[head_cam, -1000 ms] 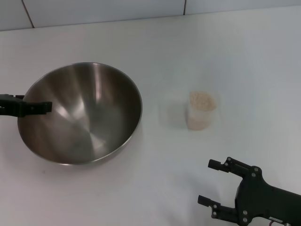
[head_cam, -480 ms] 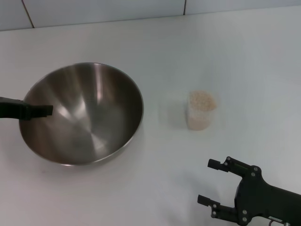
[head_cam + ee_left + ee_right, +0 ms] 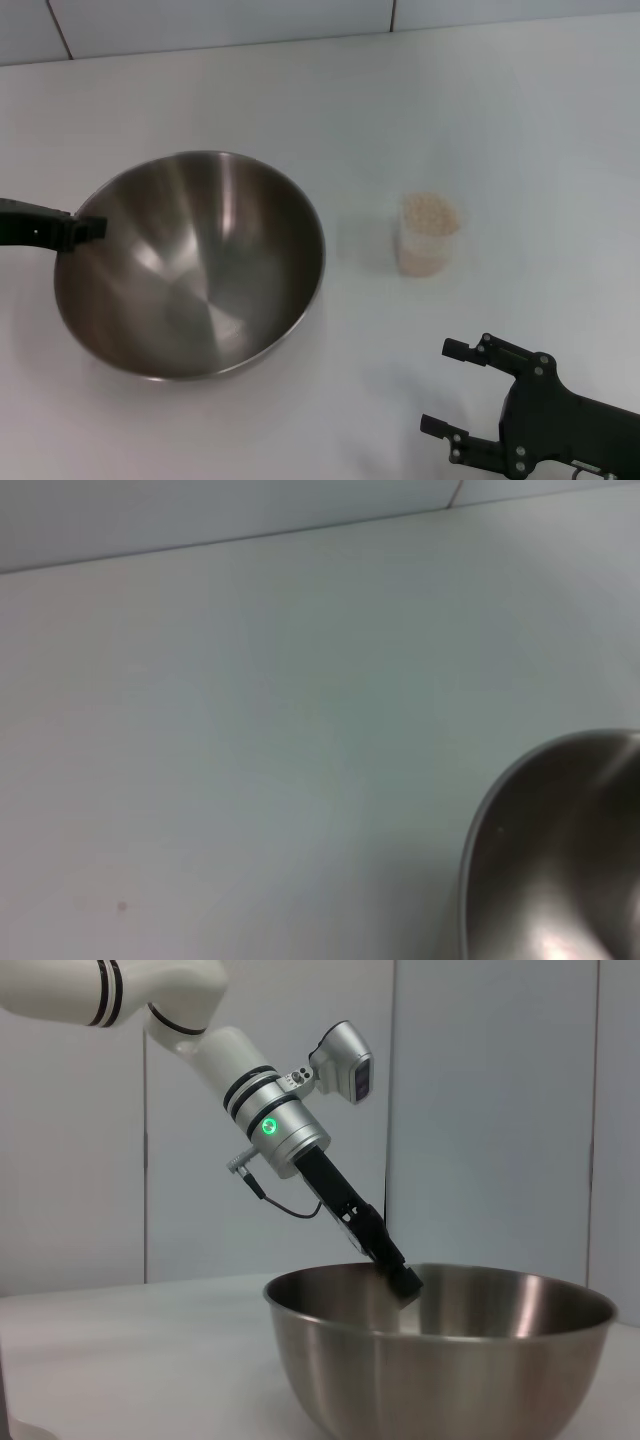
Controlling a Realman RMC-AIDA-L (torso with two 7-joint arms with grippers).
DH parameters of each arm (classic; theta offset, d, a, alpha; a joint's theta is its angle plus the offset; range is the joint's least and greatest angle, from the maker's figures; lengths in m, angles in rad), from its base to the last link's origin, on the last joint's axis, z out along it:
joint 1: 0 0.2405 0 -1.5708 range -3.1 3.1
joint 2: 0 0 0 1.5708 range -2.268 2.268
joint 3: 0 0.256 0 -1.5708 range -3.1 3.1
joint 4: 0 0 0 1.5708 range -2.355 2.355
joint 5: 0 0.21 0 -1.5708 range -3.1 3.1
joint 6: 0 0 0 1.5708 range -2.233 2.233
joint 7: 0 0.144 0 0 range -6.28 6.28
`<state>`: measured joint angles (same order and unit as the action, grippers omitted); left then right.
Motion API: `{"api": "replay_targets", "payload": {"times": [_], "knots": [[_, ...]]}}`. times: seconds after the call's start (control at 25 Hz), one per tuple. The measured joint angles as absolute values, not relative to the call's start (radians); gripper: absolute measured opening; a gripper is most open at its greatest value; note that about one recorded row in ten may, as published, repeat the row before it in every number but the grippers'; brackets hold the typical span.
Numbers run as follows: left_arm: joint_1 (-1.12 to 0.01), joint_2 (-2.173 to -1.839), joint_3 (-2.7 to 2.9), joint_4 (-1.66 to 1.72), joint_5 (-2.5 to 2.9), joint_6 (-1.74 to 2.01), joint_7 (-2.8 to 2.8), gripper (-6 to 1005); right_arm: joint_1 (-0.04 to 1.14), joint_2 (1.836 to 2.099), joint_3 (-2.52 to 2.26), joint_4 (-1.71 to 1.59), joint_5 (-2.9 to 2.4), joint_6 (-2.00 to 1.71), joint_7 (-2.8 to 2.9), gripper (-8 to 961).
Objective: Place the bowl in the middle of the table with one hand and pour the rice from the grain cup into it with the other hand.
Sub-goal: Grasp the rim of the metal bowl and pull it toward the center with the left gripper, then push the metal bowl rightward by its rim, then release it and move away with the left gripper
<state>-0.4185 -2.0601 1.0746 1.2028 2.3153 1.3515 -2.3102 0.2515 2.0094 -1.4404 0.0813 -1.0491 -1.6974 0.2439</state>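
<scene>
- The bowl sits toward the left edge of the tabletop, its rim nearer the middle than the left corner; the shiny inside holds nothing
- The left gripper reaches in from the left edge and is clamped on the bowl's left rim; in the head view only one black finger shows, lying over the rim
- In the right wrist view the same left gripper comes down at a slant from its silver wrist, with a green light lit on it, and its tip meets the far rim of the bowl, one finger dipping inside the wall
- In that view the bowl's base is cut off, so I cannot tell whether it rests on the tabletop or is lifted off it
- The left wrist view shows only a part of the bowl and bare tabletop beside it; the gripper's own fingers do not appear there
- The cup stands upright to the right of the bowl, apart from it, roughly midway between the near and far edges
- The rice fills the cup nearly to its brim as a pale grainy mass
- The right gripper hangs by the near right corner, well short of the cup, its two black fingers spread wide and holding nothing, pointing toward the left edge
</scene>
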Motion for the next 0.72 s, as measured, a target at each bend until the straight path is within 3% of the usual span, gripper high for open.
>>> {"api": "replay_targets", "payload": {"times": [0.2,0.44,0.72], "knots": [[-0.443,-2.059,1.059,1.189,2.308,1.357,-2.310,101,0.252,2.009,-1.440,0.081,-1.049,-1.697,0.244,723],[-0.494,-2.062,1.030,1.134,2.306,1.358,-2.287,47,0.253,2.009,-1.440,0.081,-1.049,-1.697,0.244,720],[-0.576,-2.070,1.035,1.062,2.302,1.322,-2.269,56,0.256,2.011,-1.440,0.081,-1.049,-1.697,0.244,718]]}}
